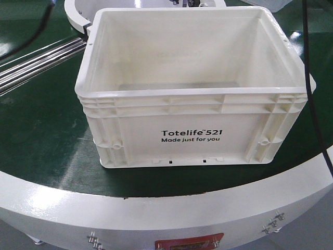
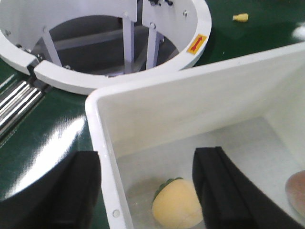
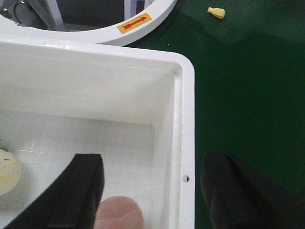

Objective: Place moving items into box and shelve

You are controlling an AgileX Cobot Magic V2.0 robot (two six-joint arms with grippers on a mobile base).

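Nearest the front camera, the white outer rim point(image 1: 166, 208) of the round table is filling the bottom edge. Behind it the box point(image 1: 192, 130) is sitting upright on the green belt point(image 1: 47, 130). Its near wall is hiding the floor, so I am recording no contents from this view, and neither pincer is showing.

Left wrist view: my left pincer point(image 2: 150, 160) is standing spread, straddling the box's left wall with one finger outside and one inside, not yet pressing on it. A yellow fruit point(image 2: 177, 205) with a green top is lying on the box floor just beside the inner finger point(image 2: 219, 191). A pink item point(image 2: 298, 191) is showing at the right edge. A small yellow piece point(image 2: 240, 18) is lying on the belt, well apart, beyond the inner ring point(image 2: 162, 67).

Right wrist view: my right pincer point(image 3: 153, 162) is likewise standing spread across the opposite wall, near the corner. The pink item is lying beside its inner finger.

Assessment: I am judging the box stiff, smooth-walled and lightly loaded, so slipping rather than crushing is the risk. The lipped top rim at both side walls is looking like the proper hold, taken evenly to keep the box level.
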